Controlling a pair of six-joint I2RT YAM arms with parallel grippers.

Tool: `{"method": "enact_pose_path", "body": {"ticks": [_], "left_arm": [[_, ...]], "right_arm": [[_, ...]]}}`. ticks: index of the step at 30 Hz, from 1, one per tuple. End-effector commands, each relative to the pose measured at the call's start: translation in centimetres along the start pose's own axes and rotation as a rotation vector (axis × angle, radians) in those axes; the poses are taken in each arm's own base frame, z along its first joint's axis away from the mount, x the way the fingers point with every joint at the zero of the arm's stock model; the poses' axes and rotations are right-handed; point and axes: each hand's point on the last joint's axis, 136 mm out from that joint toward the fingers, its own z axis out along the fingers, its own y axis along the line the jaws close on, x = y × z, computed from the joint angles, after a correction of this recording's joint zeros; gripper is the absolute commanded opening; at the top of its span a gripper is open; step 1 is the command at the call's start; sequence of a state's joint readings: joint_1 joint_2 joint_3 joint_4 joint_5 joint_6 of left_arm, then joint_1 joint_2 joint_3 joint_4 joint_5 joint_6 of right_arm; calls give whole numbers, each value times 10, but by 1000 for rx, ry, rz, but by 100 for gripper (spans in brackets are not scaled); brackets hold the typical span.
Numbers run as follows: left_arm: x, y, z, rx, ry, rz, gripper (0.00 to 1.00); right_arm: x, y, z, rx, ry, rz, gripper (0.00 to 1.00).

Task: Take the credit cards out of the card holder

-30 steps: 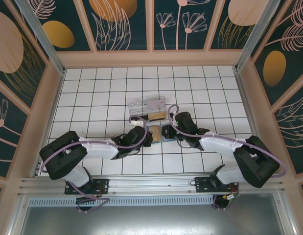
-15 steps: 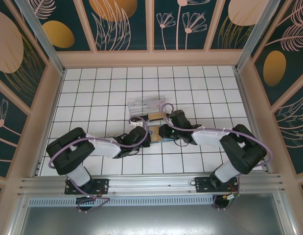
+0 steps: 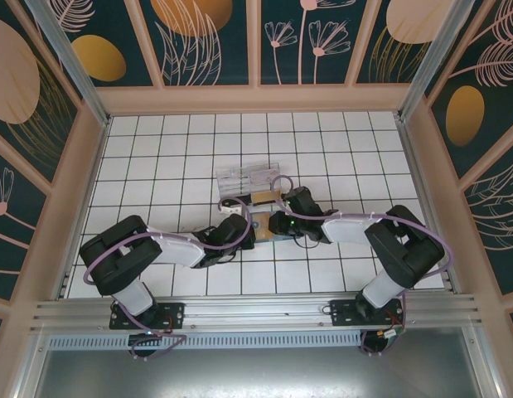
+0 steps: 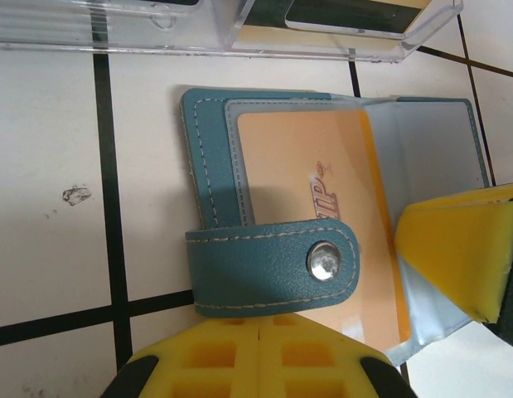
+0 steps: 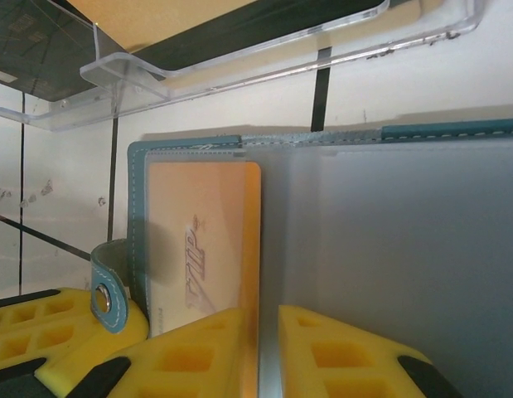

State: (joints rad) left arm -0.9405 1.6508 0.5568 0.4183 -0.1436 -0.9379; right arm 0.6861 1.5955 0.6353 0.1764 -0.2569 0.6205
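Card holder [image 4: 208, 157] open, orange card [image 4: 297, 157] inside: my L claw [image 4: 260, 352] pressed together by its strap, can't tell if R claw [image 5: 268, 336] pinches the sleeve [image 5: 389, 240]; next, grip card & slide out.

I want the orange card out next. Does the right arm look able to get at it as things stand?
Probably yes: the card holder lies open, the orange card sits just beside the right fingers, though a clear sleeve covers it.

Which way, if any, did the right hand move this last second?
Yes. The right hand moved down, nearer the card holder.
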Motion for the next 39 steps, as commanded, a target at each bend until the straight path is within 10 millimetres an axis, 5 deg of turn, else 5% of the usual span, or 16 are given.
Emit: {"method": "enact_pose_path", "body": {"ticks": [1,12,19,28,34,39], "left_arm": [[8,14,5,-33,20,-12,0],[9,13,5,-26,27,-16,0],[9,12,6,-29,31,-15,0],[14,22,7,-67,41,-22,0],[13,17,9,-52,46,-19,0],[14,17,8,-52,51,-14,0]], "right_arm": [[0,5,5,-25,27,24,20],[3,6,6,-42,41,32,18],[1,9,0,-67,33,39,0],[-10,-13,-22,-50,-28,82,0],[-8,-13,-20,-65,-21,88,0],[-6,-15,-13,-74,-6,97,19]]}}
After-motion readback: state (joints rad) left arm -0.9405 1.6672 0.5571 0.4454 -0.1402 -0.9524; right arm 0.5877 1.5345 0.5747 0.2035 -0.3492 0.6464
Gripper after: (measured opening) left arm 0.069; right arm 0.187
